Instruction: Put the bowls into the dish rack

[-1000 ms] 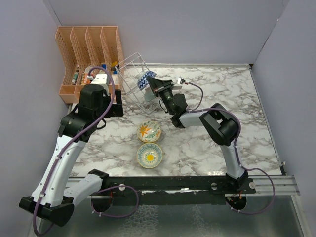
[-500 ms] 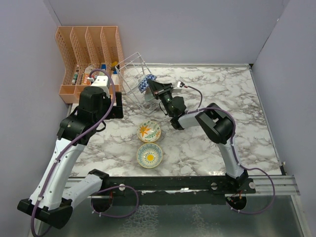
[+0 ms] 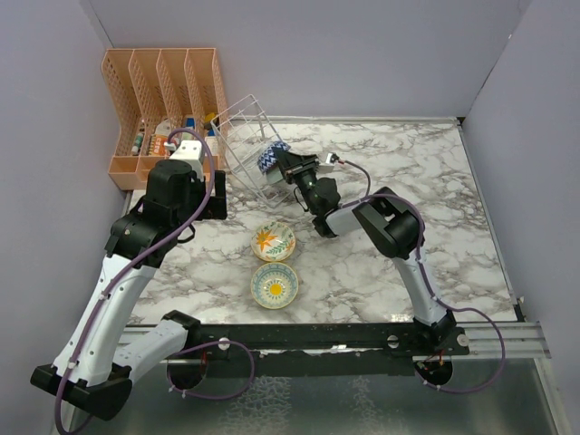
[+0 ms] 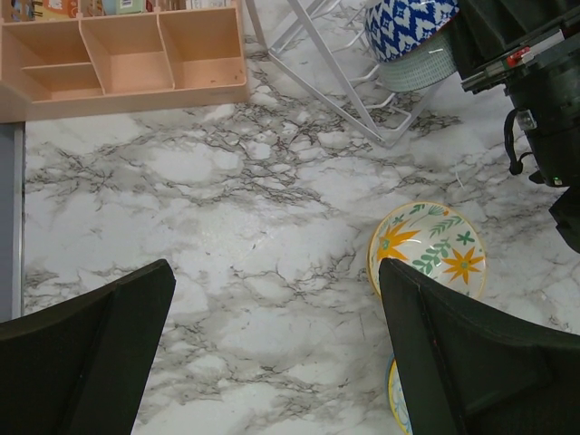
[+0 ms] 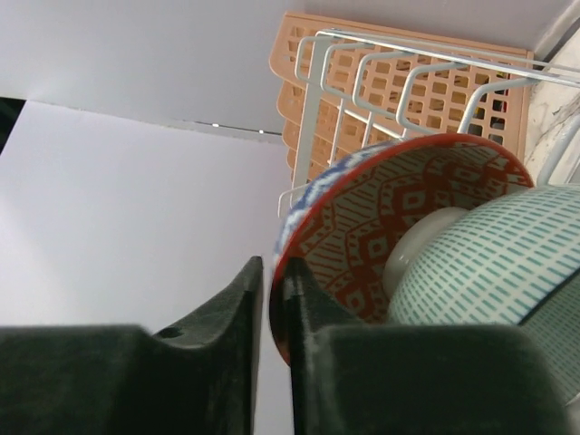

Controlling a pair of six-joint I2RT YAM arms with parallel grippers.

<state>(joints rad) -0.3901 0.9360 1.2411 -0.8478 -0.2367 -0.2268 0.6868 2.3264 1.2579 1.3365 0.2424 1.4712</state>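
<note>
My right gripper (image 3: 285, 164) (image 5: 272, 272) is shut on the rim of a blue-white zigzag bowl (image 3: 268, 155) (image 5: 399, 217) whose other face is red-patterned. It holds the bowl on edge at the right side of the tilted wire dish rack (image 3: 245, 131) (image 5: 362, 72), against a teal-dashed bowl (image 5: 489, 263) (image 4: 424, 71). The orange flower bowl (image 3: 273, 241) (image 4: 428, 250) and the yellow sun flower bowl (image 3: 274, 285) sit on the marble in front. My left gripper (image 3: 210, 195) (image 4: 276, 353) is open and empty, above the marble left of the orange flower bowl.
The orange slotted organizer (image 3: 163, 100) (image 4: 136, 59) stands at the back left, right beside the rack. Grey walls close in the left, back and right. My right arm (image 3: 390, 227) stretches across the middle towards the rack.
My right arm has swung its elbow further left and eased the zigzag bowl slightly lower at the rack. My left arm has barely moved.
</note>
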